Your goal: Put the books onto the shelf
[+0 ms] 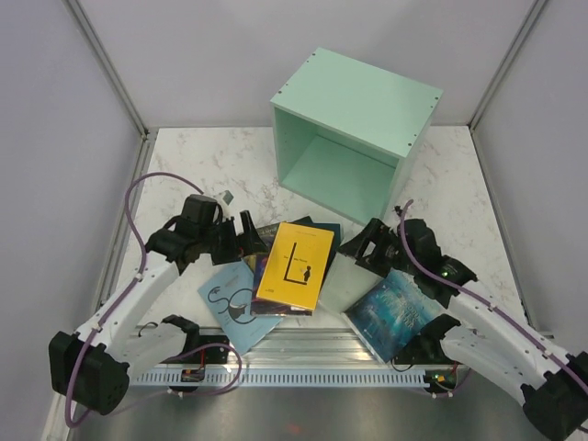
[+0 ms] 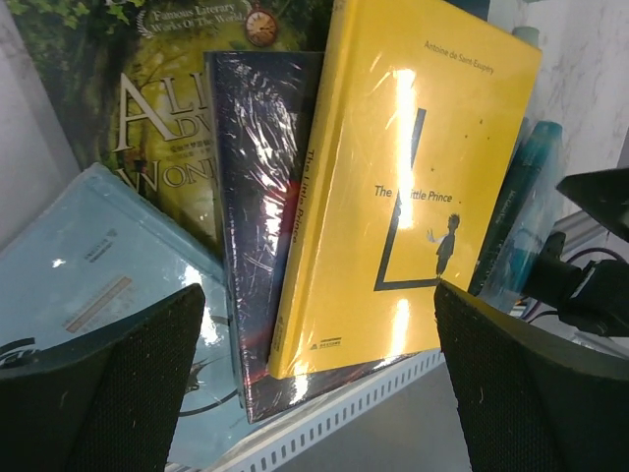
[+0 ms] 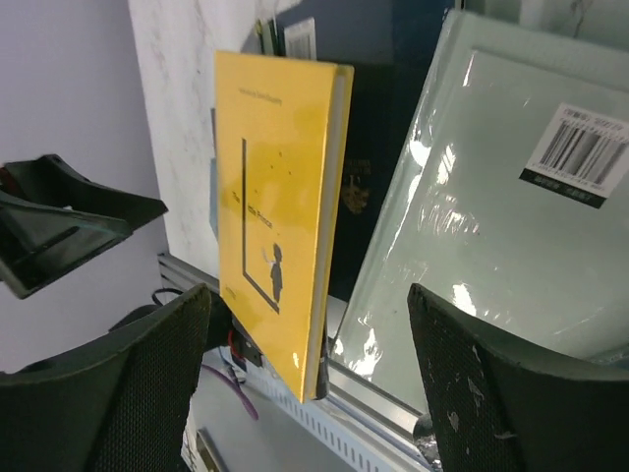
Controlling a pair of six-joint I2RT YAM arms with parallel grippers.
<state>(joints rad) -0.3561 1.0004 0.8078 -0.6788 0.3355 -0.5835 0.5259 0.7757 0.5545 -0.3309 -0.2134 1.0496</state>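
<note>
Marbled white table (image 1: 202,156), mint shelf (image 1: 354,138) at back, books (image 1: 294,266) heaped in front

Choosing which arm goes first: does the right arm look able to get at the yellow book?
Probably yes: the yellow book lies on top with nothing over it, and the right gripper faces its edge, jaws open.

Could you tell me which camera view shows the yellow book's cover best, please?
The left wrist view: the yellow book is large and its title reads clearly. The top external view shows it small, atop other books; the right wrist view shows its cover at a slant.
</note>
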